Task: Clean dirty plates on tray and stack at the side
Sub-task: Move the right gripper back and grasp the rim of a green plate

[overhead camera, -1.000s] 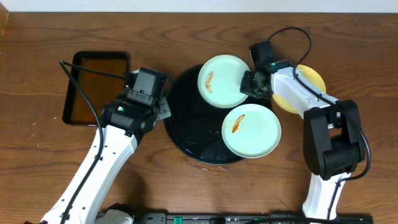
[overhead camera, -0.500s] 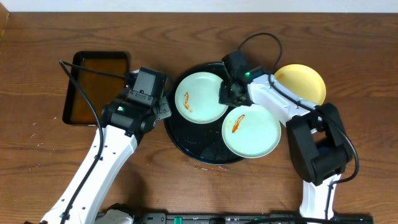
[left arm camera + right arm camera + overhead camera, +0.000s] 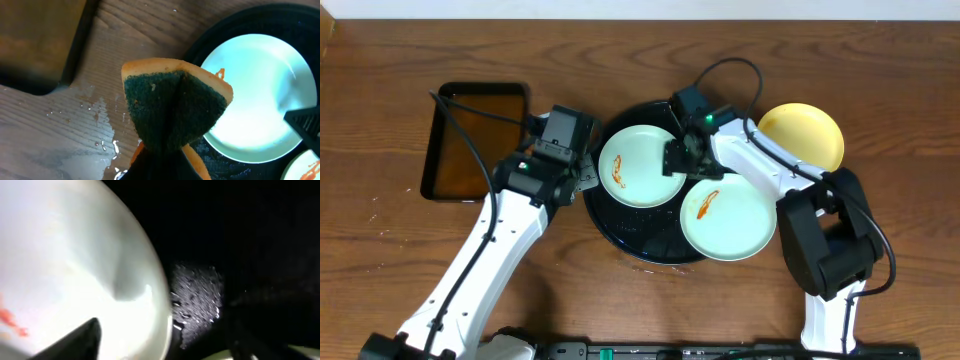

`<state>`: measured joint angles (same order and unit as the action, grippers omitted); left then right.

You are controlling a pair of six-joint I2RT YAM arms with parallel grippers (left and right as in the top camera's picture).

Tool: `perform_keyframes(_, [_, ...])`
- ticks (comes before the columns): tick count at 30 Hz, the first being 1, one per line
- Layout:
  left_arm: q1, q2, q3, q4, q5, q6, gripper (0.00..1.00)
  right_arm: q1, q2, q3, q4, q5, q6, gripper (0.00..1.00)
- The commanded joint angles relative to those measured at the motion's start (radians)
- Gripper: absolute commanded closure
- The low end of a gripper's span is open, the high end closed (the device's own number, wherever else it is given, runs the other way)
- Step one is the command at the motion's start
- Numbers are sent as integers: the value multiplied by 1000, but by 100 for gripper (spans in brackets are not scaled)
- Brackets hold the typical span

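Mint plate [image 3: 640, 168], sauce-smeared, lies on the black tray [image 3: 638, 232], its rim released by the right pincer [image 3: 672, 160]; the left pincer [image 3: 582, 180] grips a green-faced sponge [image 3: 175, 107] nearby.

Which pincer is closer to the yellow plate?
Right. The right pincer releases a green plate on the tray beside the yellow plate; the left pincer, holding a sponge, is across the tray.

Folded sponge [image 3: 175, 107], orange with dark green scouring face, pinched at its base by left gripper [image 3: 160, 162]. Right of sponge: mint plate [image 3: 260, 100] on black tray [image 3: 240, 22], orange smear [image 3: 220, 74] at the rim nearest sponge. Left of sponge: water droplets [image 3: 102, 135] on wood table [image 3: 145, 30]; upper left, rectangular tray [image 3: 40, 45] corner.
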<state>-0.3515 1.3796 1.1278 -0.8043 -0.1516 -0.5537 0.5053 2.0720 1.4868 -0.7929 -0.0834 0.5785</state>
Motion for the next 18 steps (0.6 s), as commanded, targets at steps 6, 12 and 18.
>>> perform_keyframes(6, [0,20,-11,16,14,-9,92,-9,-32,187,-149,5,-183,7])
perform_keyframes(12, [0,20,-11,19,14,-9,92,-27,-32,220,-175,12,-183,14])
perform_keyframes(18, [0,20,-11,20,14,-9,92,-32,12,211,-43,23,-427,27])
